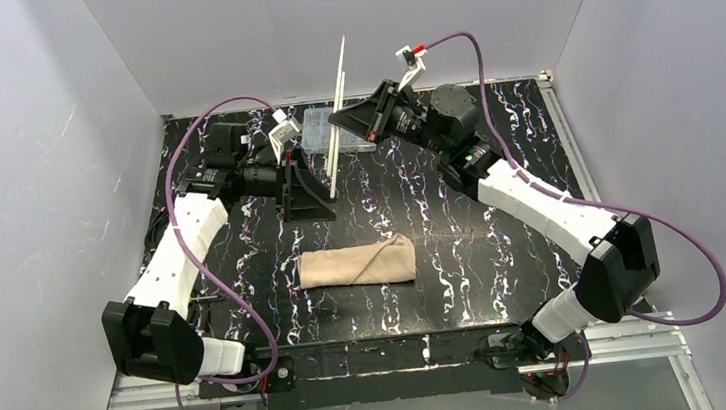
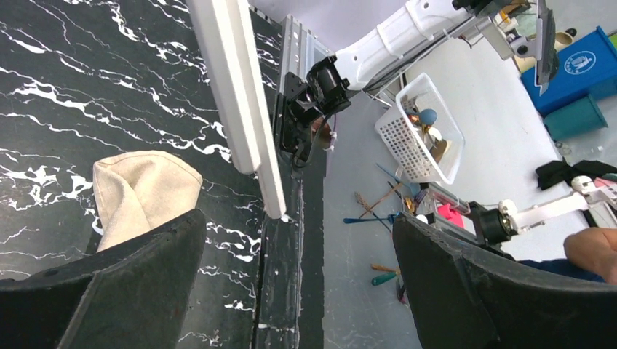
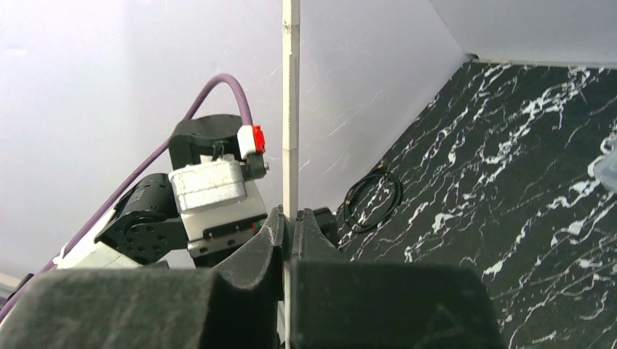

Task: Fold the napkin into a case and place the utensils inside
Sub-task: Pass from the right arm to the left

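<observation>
Napkin [image 1: 358, 264] lay mid-table, already folded into a narrow pouch with nothing visibly tucked in, so the filling looked left to do. Right gripper [image 3: 289, 234] was clamped on two white sticks [image 3: 291, 109] toward the back, and left gripper [image 2: 298, 291] gaped wide, holding nothing. Behind them, the clear box [image 1: 314, 127] showed no contents I could make out.

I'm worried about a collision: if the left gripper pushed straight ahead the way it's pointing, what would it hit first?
Probably the white sticks that the right gripper pinches: their ends sit ahead, between the left gripper's open jaws. The napkin lies off to one side. Depth is unclear.
</observation>
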